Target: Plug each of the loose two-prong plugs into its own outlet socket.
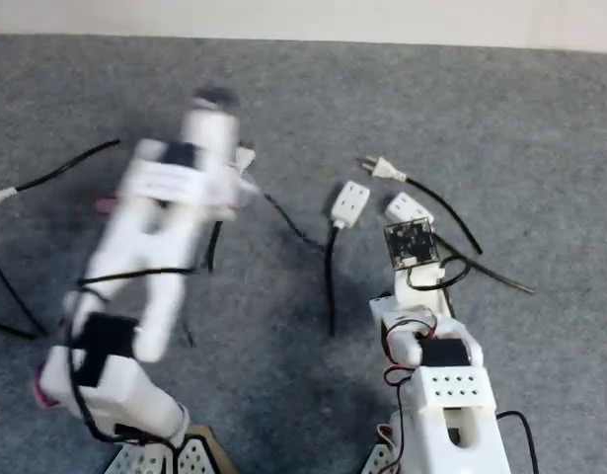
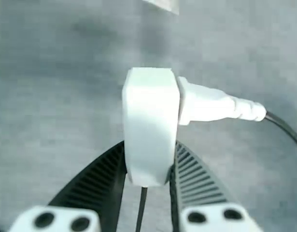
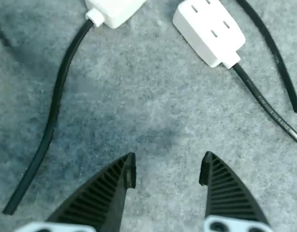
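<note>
Left gripper [image 2: 149, 154] clamps a socket [image 2: 150, 111], plug [image 2: 206, 104] apparently seated; right gripper [image 3: 168, 163], jaws apart, next needs the loose plug [image 1: 385, 169].

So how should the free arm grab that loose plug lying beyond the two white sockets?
Probably by its white body, from above. The plug lies flat on the carpet, prongs poking out one end and cord trailing from the other, so the open right gripper should close across the body's sides, leaving the prongs free.
</note>
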`<state>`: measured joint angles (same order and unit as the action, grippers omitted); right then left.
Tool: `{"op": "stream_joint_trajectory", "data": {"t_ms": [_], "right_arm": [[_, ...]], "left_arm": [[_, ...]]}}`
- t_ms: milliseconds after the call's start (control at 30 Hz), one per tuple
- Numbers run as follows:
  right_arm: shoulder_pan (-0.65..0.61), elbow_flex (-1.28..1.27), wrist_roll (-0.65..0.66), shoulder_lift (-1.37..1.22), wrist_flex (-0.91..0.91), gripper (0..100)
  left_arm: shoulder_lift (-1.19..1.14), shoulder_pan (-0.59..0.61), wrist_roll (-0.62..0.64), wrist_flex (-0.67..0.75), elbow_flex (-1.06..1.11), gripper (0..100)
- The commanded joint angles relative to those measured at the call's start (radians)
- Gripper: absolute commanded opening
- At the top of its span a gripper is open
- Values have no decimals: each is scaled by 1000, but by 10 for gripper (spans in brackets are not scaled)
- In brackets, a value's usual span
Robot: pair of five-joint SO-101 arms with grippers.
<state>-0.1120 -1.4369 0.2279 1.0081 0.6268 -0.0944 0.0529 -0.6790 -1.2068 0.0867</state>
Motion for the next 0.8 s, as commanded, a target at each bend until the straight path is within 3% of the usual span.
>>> {"op": "stream_joint_trajectory", "data": {"t_ms": [0, 267, 533, 633, 767], "right_arm": [[-7, 8, -2, -10, -21, 208], [-12, 5, -2, -10, -21, 208], [-12, 2, -2, -10, -33, 208], [-12, 1, -2, -10, -47, 208], [-12, 1, -2, -10, -47, 208]], "left_arm": [[19, 266, -77, -12, -159, 4], [-349, 553, -124, -12, -504, 4], [-753, 690, -124, -21, -875, 4], [-854, 708, -126, -84, -981, 14], [-903, 708, -123, -216, -1125, 187]]}}
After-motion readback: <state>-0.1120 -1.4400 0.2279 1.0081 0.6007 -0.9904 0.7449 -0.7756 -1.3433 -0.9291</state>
